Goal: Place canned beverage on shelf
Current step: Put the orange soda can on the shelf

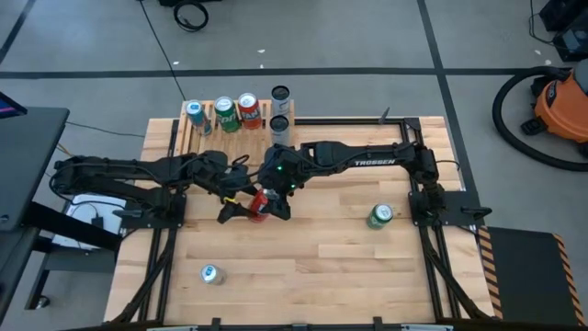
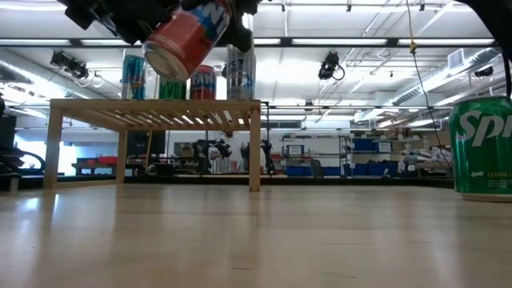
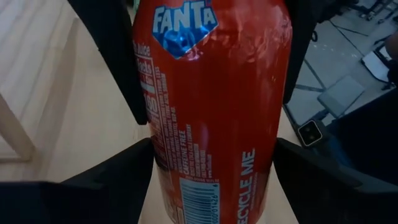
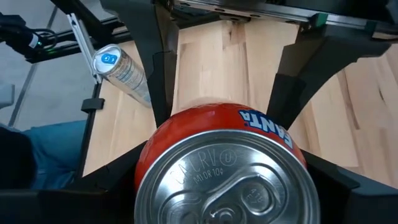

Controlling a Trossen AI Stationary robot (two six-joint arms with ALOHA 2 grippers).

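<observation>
Two hands, the left hand (image 1: 230,210) and the right hand (image 1: 276,204), both clamp the red can (image 1: 260,202) above the worktop (image 1: 312,267), apparently mid-handover toward the shelf (image 1: 207,138).

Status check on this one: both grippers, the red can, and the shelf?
Left gripper and right gripper both shut on red Fanta can, held tilted, off the table. Shelf carries five cans; free slats remain. Path looks clear.
</observation>
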